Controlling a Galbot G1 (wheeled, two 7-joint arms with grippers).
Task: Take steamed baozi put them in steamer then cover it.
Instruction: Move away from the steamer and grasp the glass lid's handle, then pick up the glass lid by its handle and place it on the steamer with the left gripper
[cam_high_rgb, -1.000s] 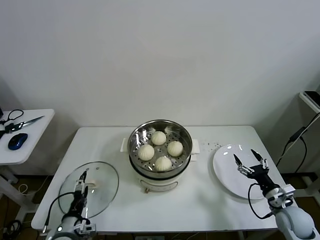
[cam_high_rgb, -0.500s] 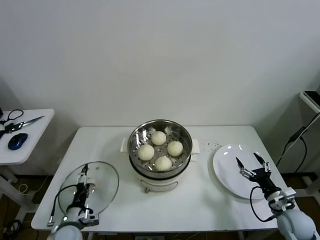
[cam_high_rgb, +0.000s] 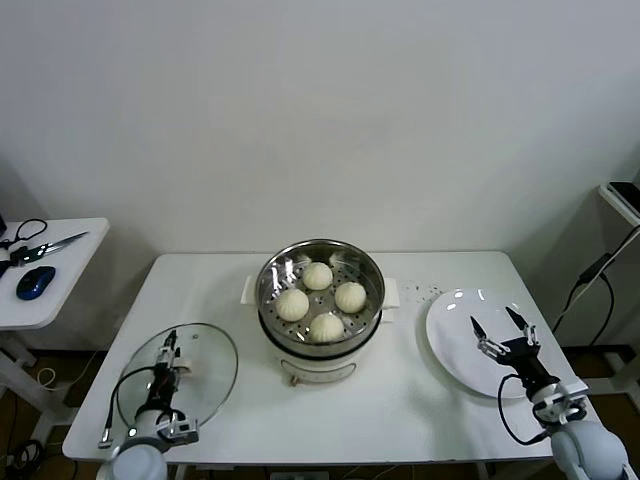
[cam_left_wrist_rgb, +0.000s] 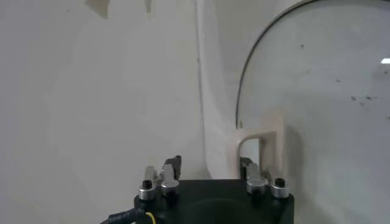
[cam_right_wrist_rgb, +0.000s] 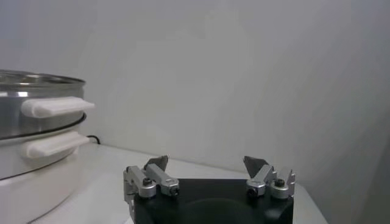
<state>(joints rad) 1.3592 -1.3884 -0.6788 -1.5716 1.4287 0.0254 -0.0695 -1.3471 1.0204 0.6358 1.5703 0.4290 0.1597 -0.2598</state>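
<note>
Baozi, four of them (cam_high_rgb: 320, 299), sit together on the perforated floor of the steamer (cam_high_rgb: 320, 345), which stands at the middle of the desk (cam_high_rgb: 400, 400), nearer its back edge, uncovered. The cover (cam_high_rgb: 205, 362) lies flat on the desk near the front left corner, well apart from the steamer, with its white handle (cam_left_wrist_rgb: 261, 146) standing up from the glass. The left gripper (cam_high_rgb: 167, 362) is down over that handle; in the left wrist view one finger sits on either side of it, with the jaws part way in, and I cannot tell whether they are gripping it. The right gripper (cam_high_rgb: 500, 333) hangs above the white plate (cam_high_rgb: 450, 345) near the desk's right edge, fingers spread wide and holding nothing. A side table (cam_high_rgb: 60, 300) to the left carries scissors (cam_high_rgb: 40, 245) and a blue mouse (cam_high_rgb: 35, 282).
</note>
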